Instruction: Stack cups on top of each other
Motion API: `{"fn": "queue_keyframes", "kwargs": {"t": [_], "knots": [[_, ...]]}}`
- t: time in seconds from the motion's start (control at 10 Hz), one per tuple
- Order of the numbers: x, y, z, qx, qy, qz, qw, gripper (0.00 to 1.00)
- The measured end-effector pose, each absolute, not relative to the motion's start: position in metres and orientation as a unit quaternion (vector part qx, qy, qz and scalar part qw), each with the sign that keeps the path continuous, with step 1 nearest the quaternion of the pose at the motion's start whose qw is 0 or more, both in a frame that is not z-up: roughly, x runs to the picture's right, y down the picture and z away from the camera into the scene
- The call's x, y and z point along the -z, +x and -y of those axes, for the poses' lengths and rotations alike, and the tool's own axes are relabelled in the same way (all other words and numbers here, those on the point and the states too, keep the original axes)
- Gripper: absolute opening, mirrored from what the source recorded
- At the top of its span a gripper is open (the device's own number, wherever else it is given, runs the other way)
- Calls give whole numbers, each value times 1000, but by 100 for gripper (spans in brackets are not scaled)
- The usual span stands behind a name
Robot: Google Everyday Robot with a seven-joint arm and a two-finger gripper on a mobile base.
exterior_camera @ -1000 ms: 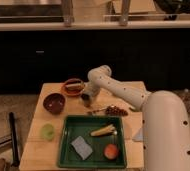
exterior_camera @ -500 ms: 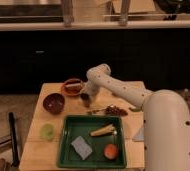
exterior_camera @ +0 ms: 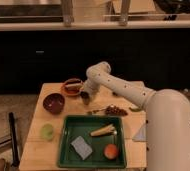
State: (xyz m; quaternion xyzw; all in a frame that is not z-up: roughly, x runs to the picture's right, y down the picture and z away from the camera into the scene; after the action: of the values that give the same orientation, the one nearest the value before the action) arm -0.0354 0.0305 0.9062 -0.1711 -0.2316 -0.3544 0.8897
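Note:
An orange bowl-like cup (exterior_camera: 72,86) stands at the back of the wooden table (exterior_camera: 38,150). A dark red cup (exterior_camera: 53,103) stands in front of it to the left. A small light green cup (exterior_camera: 47,131) stands nearer the front left. My gripper (exterior_camera: 85,96) hangs from the white arm (exterior_camera: 123,90) just right of the orange cup, low over the table. A small dark object shows at its tip, and I cannot tell what it is.
A green tray (exterior_camera: 68,125) at the front holds a grey sponge (exterior_camera: 81,147), a banana (exterior_camera: 103,131) and an orange fruit (exterior_camera: 111,151). A dark bunch of grapes (exterior_camera: 113,110) lies behind the tray. A dark counter runs behind the table.

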Motion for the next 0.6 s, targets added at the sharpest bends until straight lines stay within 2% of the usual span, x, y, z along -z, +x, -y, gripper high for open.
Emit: {"fn": "queue_keyframes", "kwargs": {"t": [0.6], "knots": [[-871, -48, -13, 390, -144, 246, 876, 2]]}}
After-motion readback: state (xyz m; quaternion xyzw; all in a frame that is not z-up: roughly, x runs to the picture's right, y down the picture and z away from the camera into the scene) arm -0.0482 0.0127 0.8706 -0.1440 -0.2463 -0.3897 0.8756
